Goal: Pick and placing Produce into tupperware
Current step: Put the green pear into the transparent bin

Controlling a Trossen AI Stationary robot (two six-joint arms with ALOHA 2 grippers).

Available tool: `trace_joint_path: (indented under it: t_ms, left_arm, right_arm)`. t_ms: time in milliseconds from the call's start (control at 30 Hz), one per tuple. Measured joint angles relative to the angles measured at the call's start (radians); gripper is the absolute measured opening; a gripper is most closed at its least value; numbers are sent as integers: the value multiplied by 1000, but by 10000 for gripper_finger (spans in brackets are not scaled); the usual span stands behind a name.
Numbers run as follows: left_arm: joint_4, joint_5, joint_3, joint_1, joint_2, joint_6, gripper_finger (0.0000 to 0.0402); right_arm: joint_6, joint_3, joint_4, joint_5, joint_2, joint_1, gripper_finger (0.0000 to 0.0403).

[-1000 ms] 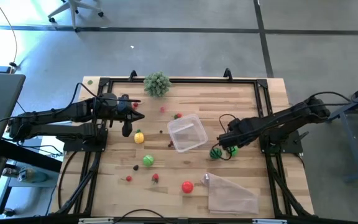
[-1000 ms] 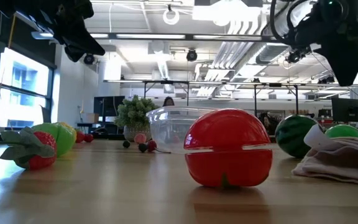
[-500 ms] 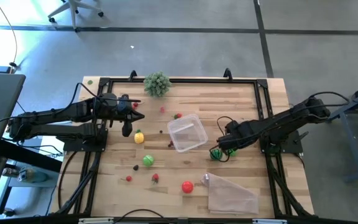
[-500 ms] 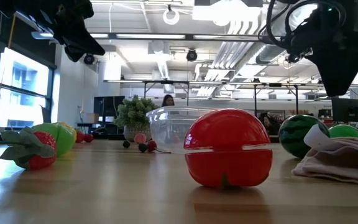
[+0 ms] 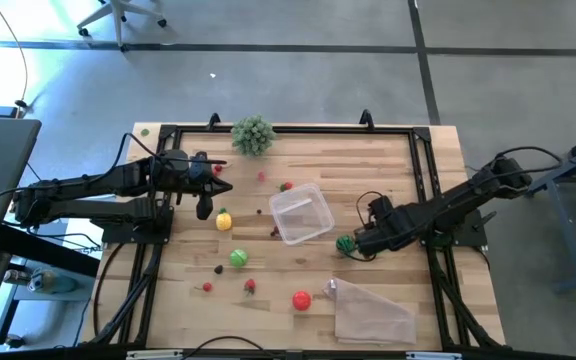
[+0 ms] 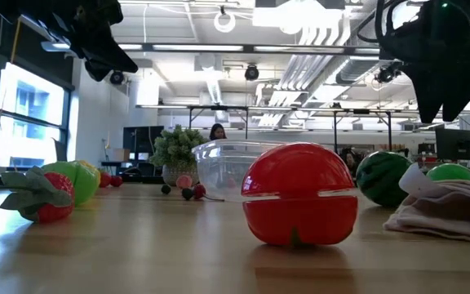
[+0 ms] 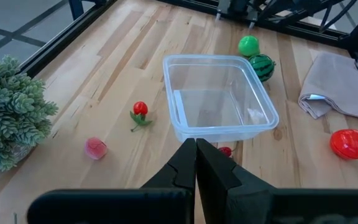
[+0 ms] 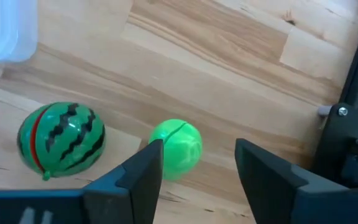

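Wooden planks make up the table (image 5: 388,160), boxed by a black frame, with a workshop floor around it. Near the middle sits the clear tub (image 5: 301,213), and it looks empty, so by my reading none of the produce has been packed yet and the whole job is ahead.

Low over the wood beside the tub hangs the right gripper (image 8: 197,168), jaws about half open and holding nothing. Just ahead of the jaws, roughly in line with the gap, lies a small green ball (image 8: 176,148); off to one side of the jaws, beyond one finger, lies the striped melon (image 8: 61,139), close to the tub's corner. Either looks like the likely first pick.

Across the tub the left gripper (image 7: 196,163) waits in the air, jaws pressed shut and empty, the tub straight ahead of them.

Left to collect: a red tomato (image 5: 301,299), a yellow fruit (image 5: 224,221), a green apple (image 5: 239,258), a strawberry (image 5: 250,286) and several small red pieces scattered about. A leafy clump (image 5: 253,133) and a folded cloth (image 5: 373,310) lie apart.
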Motion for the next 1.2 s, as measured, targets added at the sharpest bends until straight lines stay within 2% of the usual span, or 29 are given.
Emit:
trace_joint_path:
  t_ms: [300, 767, 1200]
  left_arm:
    - [0, 0, 0, 0, 0, 0, 1]
    - [0, 0, 0, 0, 0, 0, 1]
    - [0, 0, 0, 0, 0, 0, 1]
  right_arm:
    - [150, 0, 1, 67, 6, 76, 193]
    - [279, 0, 4, 17, 173, 97, 193]
    - [349, 0, 52, 52, 203, 127, 193]
